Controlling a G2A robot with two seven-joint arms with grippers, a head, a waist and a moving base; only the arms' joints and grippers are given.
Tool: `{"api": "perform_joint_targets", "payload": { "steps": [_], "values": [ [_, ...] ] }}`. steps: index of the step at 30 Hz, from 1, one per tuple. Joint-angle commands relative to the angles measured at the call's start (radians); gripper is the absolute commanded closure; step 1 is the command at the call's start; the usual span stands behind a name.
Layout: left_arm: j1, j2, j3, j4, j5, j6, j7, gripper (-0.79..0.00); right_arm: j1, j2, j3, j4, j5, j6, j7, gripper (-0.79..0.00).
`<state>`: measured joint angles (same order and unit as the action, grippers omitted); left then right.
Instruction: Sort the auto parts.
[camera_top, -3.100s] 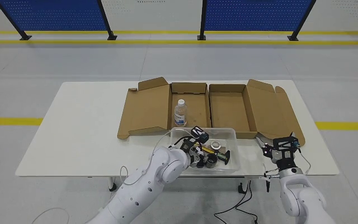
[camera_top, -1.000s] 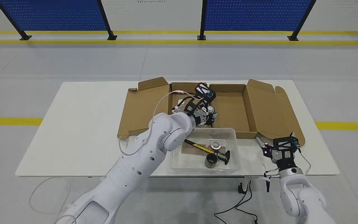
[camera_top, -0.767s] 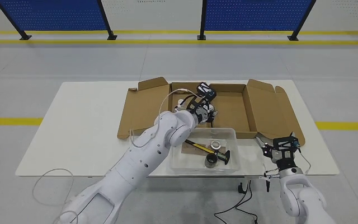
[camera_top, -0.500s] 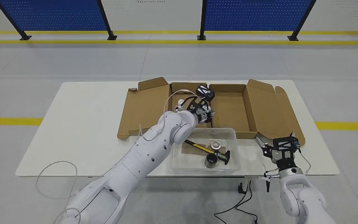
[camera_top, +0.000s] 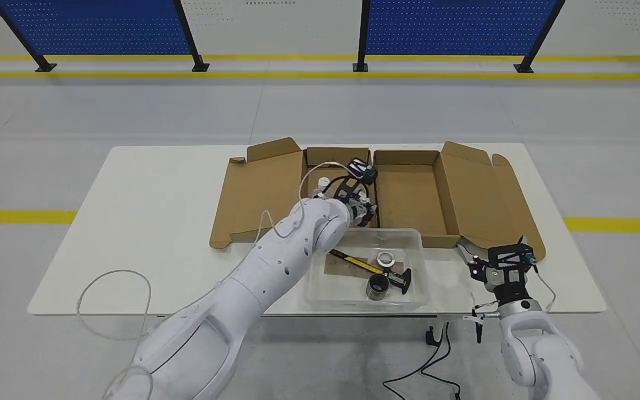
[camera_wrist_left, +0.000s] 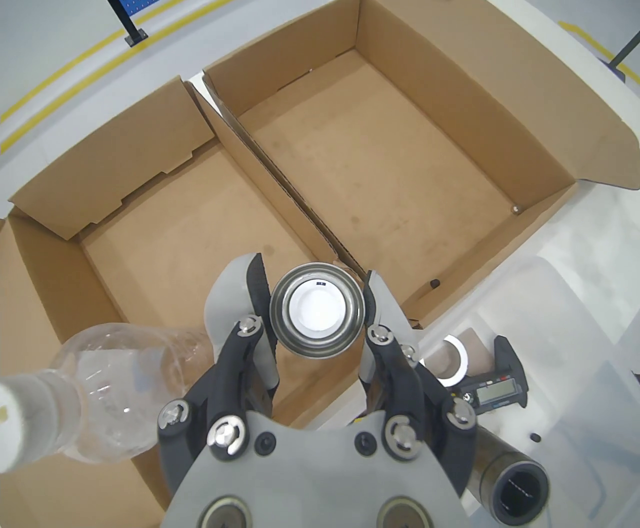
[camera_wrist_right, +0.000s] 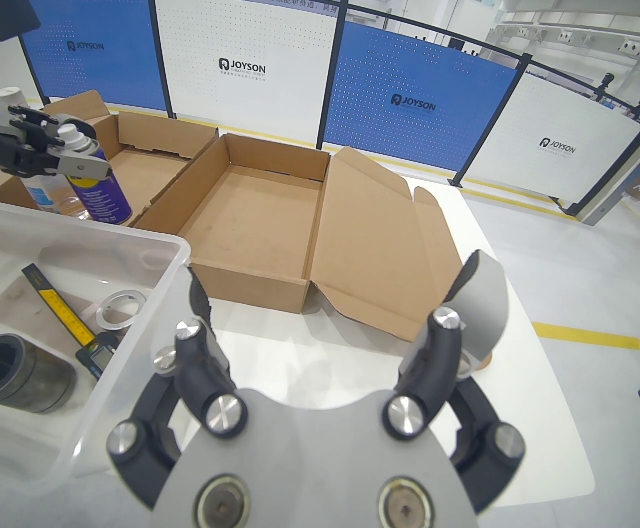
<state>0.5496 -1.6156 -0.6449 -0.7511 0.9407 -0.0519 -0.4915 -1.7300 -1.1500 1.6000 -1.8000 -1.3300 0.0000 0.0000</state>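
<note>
My left gripper (camera_wrist_left: 316, 300) is shut on an upright blue spray can (camera_wrist_left: 316, 310) with a white cap. It holds the can inside the left cardboard box (camera_wrist_left: 175, 220), close to the wall shared with the right box (camera_wrist_left: 390, 150). In the top view the can (camera_top: 363, 206) and left gripper (camera_top: 360, 198) sit just behind the clear bin (camera_top: 415, 238). The right wrist view has the can (camera_wrist_right: 100, 185) beside a clear water bottle (camera_wrist_right: 37, 192). My right gripper (camera_wrist_right: 336, 275) stands open and holds nothing, over the table's front right (camera_top: 497, 268).
The clear bin (camera_wrist_right: 165, 250) holds a yellow caliper (camera_wrist_right: 60, 310), a metal ring (camera_wrist_right: 121, 305) and a black cylinder (camera_wrist_right: 30, 370). The water bottle (camera_wrist_left: 110, 380) stands in the left box next to the can. Both boxes' flaps (camera_top: 490, 195) lie spread open.
The left arm lifted the spray can out of the clear bin and carried it back over the left box. In the last second it shifted slightly left and down.
</note>
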Motion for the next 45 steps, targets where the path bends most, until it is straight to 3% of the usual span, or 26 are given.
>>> {"api": "perform_joint_targets", "payload": {
  "steps": [1,17,22,23,24,27,37,45],
  "values": [
    [-0.007,-0.011,0.007,0.035,-0.003,-0.004,0.008,0.000,0.000,0.000,0.000,0.000,0.000,0.000,0.000,-0.785],
    [-0.046,-0.073,0.022,0.189,-0.013,-0.027,0.048,0.000,0.000,0.000,0.000,0.000,0.000,0.000,0.000,-0.785],
    [-0.055,-0.086,0.023,0.220,-0.009,-0.039,0.045,-0.416,0.000,0.000,0.000,0.000,0.000,0.000,0.000,-0.785],
    [-0.057,-0.088,0.023,0.225,-0.009,-0.042,0.046,-0.579,0.000,0.000,0.000,0.000,0.000,0.000,0.000,-0.785],
    [-0.058,-0.090,0.022,0.230,-0.008,-0.043,0.047,-0.671,0.000,0.000,0.000,0.000,0.000,0.000,0.000,-0.785],
    [-0.063,-0.096,0.021,0.245,-0.003,-0.048,0.052,-0.785,0.000,0.000,0.000,0.000,0.000,0.000,0.000,-0.785],
    [-0.062,-0.100,0.007,0.213,0.021,-0.059,0.084,-0.785,0.000,0.000,0.000,0.000,0.000,0.000,0.000,-0.785],
    [-0.029,-0.079,-0.030,0.080,0.049,-0.041,0.074,-0.785,0.000,0.000,0.000,0.000,0.000,0.000,0.000,-0.785]
  ]
}}
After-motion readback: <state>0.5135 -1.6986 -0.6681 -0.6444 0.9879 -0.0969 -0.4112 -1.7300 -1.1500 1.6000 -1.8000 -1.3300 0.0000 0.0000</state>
